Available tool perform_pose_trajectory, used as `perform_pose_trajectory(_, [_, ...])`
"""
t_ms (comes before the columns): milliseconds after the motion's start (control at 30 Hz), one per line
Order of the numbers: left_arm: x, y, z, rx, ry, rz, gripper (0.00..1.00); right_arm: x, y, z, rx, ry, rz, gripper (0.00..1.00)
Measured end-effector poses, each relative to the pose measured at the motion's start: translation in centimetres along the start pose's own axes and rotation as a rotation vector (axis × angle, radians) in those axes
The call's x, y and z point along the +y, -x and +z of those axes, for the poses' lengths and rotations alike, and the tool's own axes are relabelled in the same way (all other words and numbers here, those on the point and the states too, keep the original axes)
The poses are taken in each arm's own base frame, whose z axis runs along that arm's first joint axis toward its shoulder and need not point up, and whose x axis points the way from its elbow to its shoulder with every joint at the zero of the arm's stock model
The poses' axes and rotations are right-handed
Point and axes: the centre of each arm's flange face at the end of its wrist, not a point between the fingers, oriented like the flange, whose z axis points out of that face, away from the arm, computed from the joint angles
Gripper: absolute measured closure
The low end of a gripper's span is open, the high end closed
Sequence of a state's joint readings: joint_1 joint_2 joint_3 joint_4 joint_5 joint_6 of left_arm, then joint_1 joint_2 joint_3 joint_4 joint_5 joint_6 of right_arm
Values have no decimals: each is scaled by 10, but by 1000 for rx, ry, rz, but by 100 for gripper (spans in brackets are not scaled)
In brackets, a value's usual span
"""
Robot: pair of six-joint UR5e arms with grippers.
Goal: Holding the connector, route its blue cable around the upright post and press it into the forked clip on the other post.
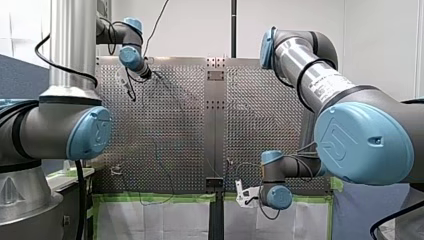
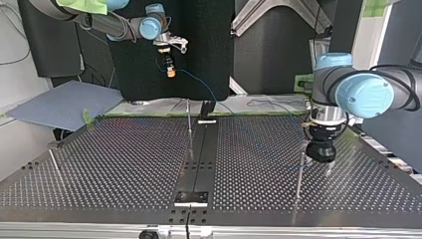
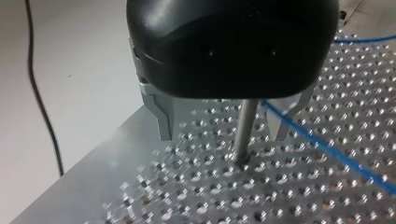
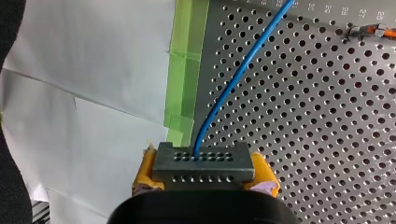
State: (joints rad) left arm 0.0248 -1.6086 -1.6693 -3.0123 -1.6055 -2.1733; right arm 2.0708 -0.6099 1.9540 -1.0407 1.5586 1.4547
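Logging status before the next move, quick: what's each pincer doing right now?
Left pincer: open, upright post beside it, not gripped.
Right pincer: closed on the connector.

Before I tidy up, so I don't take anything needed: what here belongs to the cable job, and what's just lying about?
In the job: connector in my right gripper, blue cable, upright post beside my open left gripper, second thin post mid-table.
Just lying about: blue-grey sheet, green tape, white paper, black cord.
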Motion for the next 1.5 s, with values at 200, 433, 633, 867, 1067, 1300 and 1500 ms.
perform_pose_trajectory(200, [20, 12, 8, -31, 40, 0, 2, 0, 0, 0, -1, 0, -3, 100])
perform_pose_trajectory(433, [38, 16, 21, -43, 46, -13, 2, 0, 0, 0, -6, 0, -7, 100])
perform_pose_trajectory(633, [28, 29, 27, -55, -3, -17, 2, 0, 0, 0, -6, 1, -8, 100])
perform_pose_trajectory(867, [12, 51, 31, -67, -11, -23, 2, 0, 0, 0, -7, 2, -8, 100])
perform_pose_trajectory(1067, [-1, 70, 32, -79, -13, -24, 2, 0, 0, 0, -4, 2, -8, 100])
perform_pose_trajectory(1300, [-21, 87, 34, -106, -44, -22, 2, 0, -1, 1, 0, 3, -8, 100])
perform_pose_trajectory(1500, [-37, 98, 36, -127, -70, -20, 2, -1, -1, 1, 2, 1, -9, 100])
